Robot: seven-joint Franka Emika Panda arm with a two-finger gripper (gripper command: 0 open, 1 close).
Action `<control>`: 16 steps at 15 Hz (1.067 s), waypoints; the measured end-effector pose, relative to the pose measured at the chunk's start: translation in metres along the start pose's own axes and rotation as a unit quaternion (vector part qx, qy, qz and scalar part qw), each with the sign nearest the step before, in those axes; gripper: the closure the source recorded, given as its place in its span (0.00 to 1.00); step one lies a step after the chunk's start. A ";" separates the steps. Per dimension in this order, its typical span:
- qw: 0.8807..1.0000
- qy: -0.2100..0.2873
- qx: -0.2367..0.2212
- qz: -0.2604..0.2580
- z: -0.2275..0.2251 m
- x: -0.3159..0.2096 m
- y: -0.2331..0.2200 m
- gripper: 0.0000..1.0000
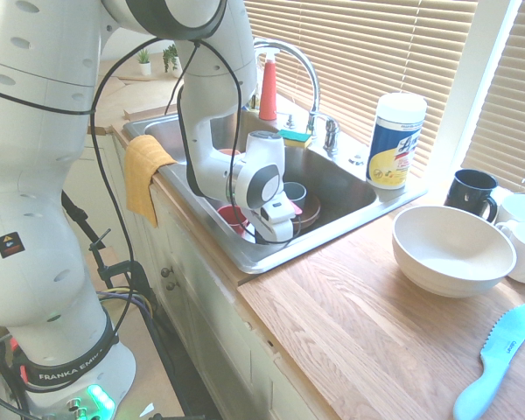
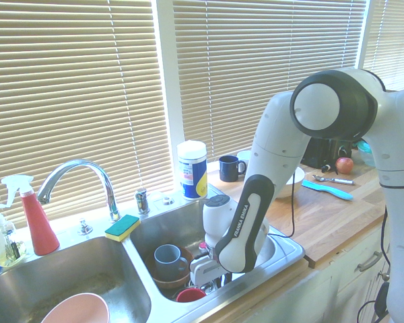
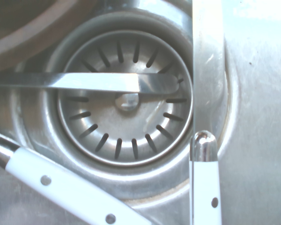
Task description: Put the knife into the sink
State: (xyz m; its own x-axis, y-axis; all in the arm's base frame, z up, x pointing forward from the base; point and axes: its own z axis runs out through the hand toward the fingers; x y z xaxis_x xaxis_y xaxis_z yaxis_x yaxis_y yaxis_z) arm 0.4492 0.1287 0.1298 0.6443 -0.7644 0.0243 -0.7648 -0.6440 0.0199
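Sink w/ 2 basins; drain shows 2 white-handled utensils incl. knife; fingers' state unclear.

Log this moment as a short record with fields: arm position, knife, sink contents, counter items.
arm position: gripper lowered into the sink basin
knife: knife shows upright in the wrist view, beside the drain strainer; held or lying, cannot tell
sink contents: red cup, grey cup, brown bowl
other cutlery: white-handled piece beside the drain; flat metal piece across it
counter items: white bowl, blue plastic knife, dark mug, wipes canister
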 end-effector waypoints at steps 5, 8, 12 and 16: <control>1.000 0.002 -0.001 -0.006 0.001 0.003 0.001 0.00; 1.000 0.002 0.000 -0.007 0.001 0.002 0.001 0.00; 1.000 0.005 0.008 -0.007 -0.005 0.002 0.001 0.00; 1.000 0.014 0.026 -0.004 -0.048 0.007 -0.002 0.00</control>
State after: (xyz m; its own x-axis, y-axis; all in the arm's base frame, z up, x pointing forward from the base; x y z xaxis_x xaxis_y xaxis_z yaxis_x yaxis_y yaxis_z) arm 0.4554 0.1258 0.1776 0.6500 -0.7582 0.0518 -0.7578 -0.6517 -0.0314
